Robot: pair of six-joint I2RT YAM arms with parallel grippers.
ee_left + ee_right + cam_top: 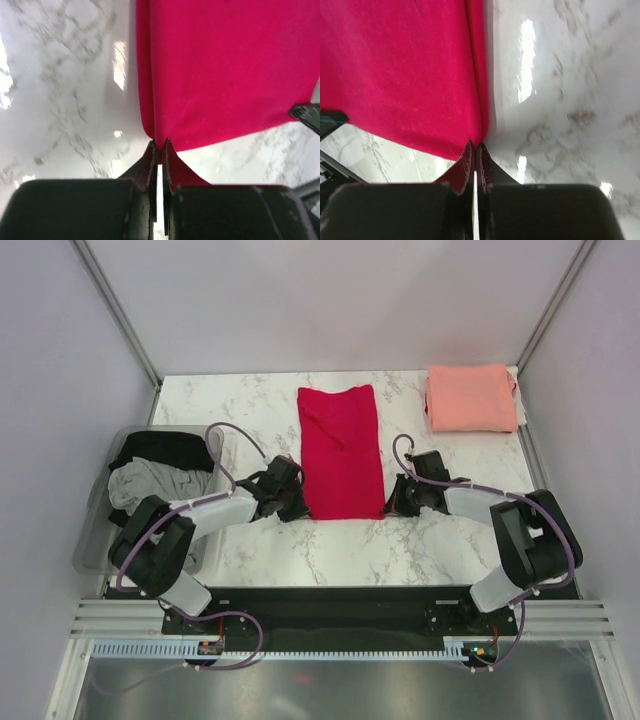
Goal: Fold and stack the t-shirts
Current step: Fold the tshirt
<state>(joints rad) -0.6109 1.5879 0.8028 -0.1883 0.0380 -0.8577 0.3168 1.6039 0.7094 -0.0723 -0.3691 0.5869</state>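
The crimson red t-shirt (340,450) lies as a long folded strip in the middle of the marble table. My left gripper (296,506) is shut on its near left corner (159,131). My right gripper (392,506) is shut on its near right corner (476,135). The salmon pink t-shirt (470,397) lies folded at the far right of the table. The black t-shirt (165,448) and the grey t-shirt (150,483) lie crumpled in the clear bin (92,545) at the left.
The clear plastic bin stands off the table's left edge beside my left arm. Metal frame posts (115,302) rise at both far corners, with grey walls on either side. The black base rail (330,605) runs along the near edge.
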